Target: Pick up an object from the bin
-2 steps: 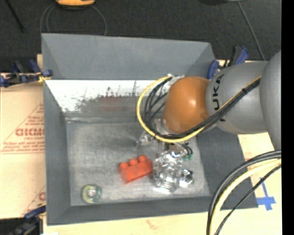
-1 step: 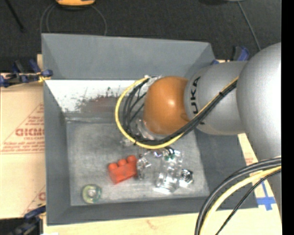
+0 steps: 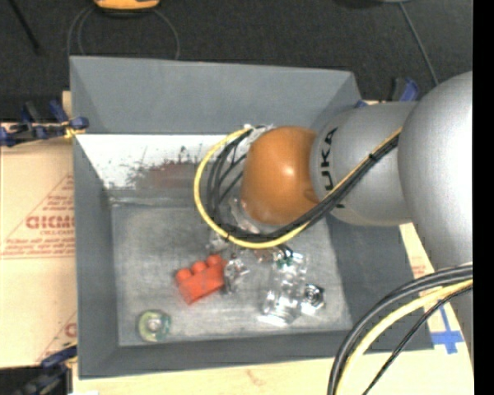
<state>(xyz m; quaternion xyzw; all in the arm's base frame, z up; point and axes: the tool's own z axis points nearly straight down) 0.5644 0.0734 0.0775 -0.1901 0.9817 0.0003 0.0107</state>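
Three items | red studded brick (image 3: 201,279) just left of gripper (image 3: 233,263) | clear glossy heap (image 3: 290,296) to its right | round cap (image 3: 153,325) far left | grip: cannot tell

The grey bin (image 3: 148,237) holds red brick (image 3: 201,279), clear pieces (image 3: 290,296), disc (image 3: 153,325).

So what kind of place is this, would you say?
Probably a robotics lab's bin-picking test cell: a KUKA arm reaches into a grey metal bin of odd small things, like a red-orange toy brick and clear plastic pieces.
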